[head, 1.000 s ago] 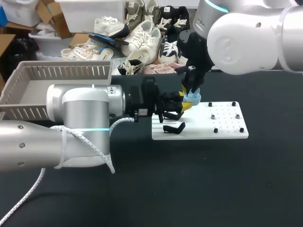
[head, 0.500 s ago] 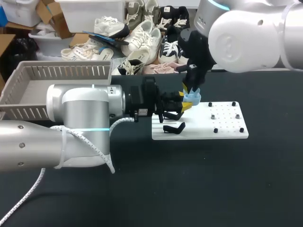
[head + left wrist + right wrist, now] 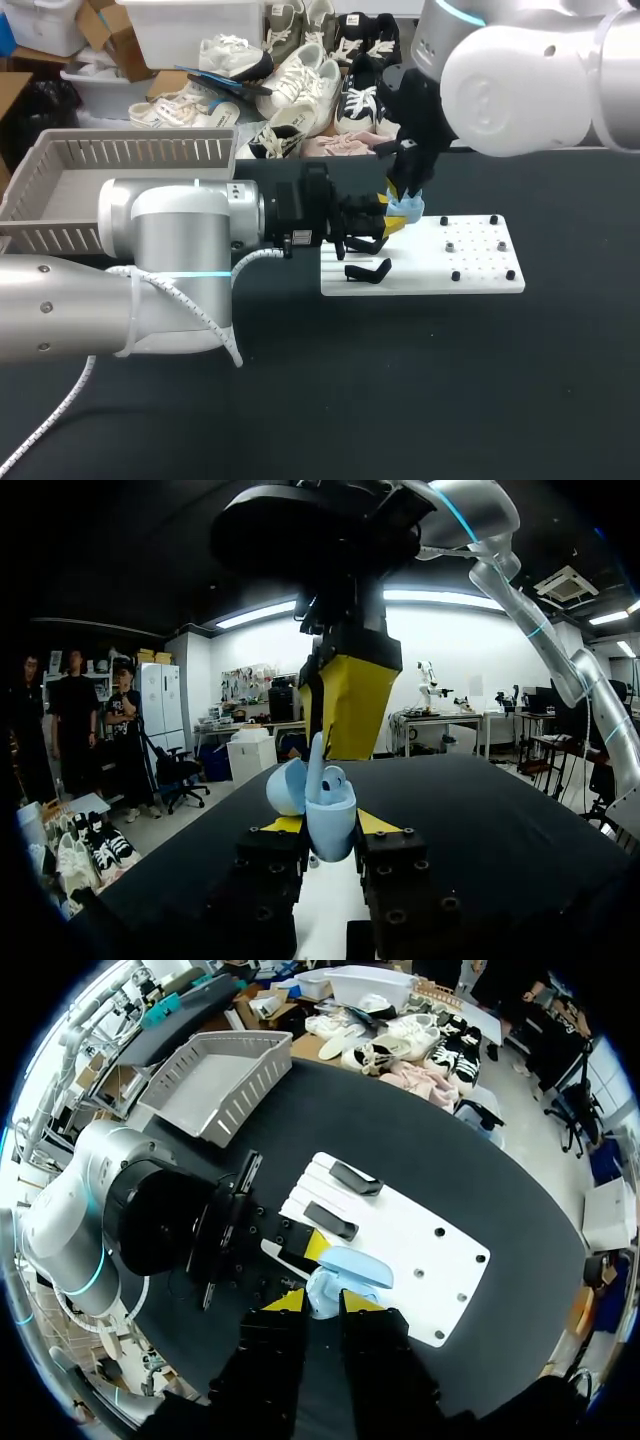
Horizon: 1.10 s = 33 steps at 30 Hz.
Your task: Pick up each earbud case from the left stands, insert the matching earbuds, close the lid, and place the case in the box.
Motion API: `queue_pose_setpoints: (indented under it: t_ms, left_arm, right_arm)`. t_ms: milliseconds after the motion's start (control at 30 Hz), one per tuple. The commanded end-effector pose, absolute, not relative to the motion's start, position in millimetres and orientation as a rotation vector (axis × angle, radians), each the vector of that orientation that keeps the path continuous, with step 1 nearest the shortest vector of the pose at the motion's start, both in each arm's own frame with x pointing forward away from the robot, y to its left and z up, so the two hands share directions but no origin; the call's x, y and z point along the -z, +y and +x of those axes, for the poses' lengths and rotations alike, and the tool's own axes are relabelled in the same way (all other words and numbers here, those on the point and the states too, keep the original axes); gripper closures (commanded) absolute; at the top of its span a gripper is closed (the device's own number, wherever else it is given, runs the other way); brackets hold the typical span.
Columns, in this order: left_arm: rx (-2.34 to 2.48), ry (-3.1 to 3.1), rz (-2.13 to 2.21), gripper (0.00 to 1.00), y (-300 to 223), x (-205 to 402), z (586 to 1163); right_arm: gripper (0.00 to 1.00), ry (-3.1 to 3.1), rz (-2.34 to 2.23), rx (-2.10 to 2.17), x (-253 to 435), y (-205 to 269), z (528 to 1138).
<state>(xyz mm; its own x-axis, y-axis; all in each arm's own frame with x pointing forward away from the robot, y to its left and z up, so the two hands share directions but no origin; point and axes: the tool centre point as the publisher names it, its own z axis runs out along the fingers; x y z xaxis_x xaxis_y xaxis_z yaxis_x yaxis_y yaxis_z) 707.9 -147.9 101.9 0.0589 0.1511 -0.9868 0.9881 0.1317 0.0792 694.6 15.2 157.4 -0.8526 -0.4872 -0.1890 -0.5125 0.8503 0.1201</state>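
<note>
My left gripper (image 3: pixel 387 226) is shut on a light blue earbud case (image 3: pixel 331 830), held just above the left end of the white board (image 3: pixel 470 272). The lid (image 3: pixel 286 786) stands open to one side, and one white earbud (image 3: pixel 334 777) sits in the body. My right gripper (image 3: pixel 405 190) comes down from above onto the case (image 3: pixel 407 208). Its yellow fingers (image 3: pixel 350 695) pinch the stem of a second earbud (image 3: pixel 316 752) that reaches into the case. In the right wrist view the case (image 3: pixel 348 1272) lies just ahead of the right gripper (image 3: pixel 325 1302).
Two black stands (image 3: pixel 368 270) (image 3: pixel 354 1178) stand bare on the left part of the board. A grey slatted box (image 3: pixel 60 190) sits at the table's far left. Small black pegs (image 3: pixel 510 274) dot the board's right half.
</note>
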Motion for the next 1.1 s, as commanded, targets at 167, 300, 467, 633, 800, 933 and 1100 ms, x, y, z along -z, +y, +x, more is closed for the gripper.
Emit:
queue_pose_setpoints:
  t_ms: [167,300,467,633,800,933,1100]
  left_arm:
    - [0.981,1.324,1.24,1.0,-147.6,-102.4,706.5]
    - [0.981,1.324,1.24,1.0,-147.6,-102.4,706.5]
    - [0.981,1.324,1.24,1.0,-147.6,-102.4,706.5]
    - [0.981,1.324,1.24,1.0,-147.6,-102.4,706.5]
    - [0.981,1.324,1.24,1.0,-147.6,-102.4,706.5]
    - [0.981,1.324,1.24,1.0,-147.6,-102.4,706.5]
    - [0.981,1.324,1.24,1.0,-147.6,-102.4,706.5]
  right_arm:
    - [1.0,2.869,-0.772,-0.251,-160.0,11.1,690.4]
    - [1.0,2.87,-0.769,-0.247,-160.0,10.0,689.3]
    - [1.0,2.878,-0.763,-0.243,-156.9,9.9,690.1]
    - [1.0,2.881,-0.765,-0.245,-156.3,11.5,691.1]
    - [1.0,2.881,-0.767,-0.246,-156.0,12.3,691.9]
    - [1.0,2.884,-0.767,-0.245,-155.2,12.7,691.9]
    - [1.0,2.884,-0.766,-0.245,-155.6,12.4,691.6]
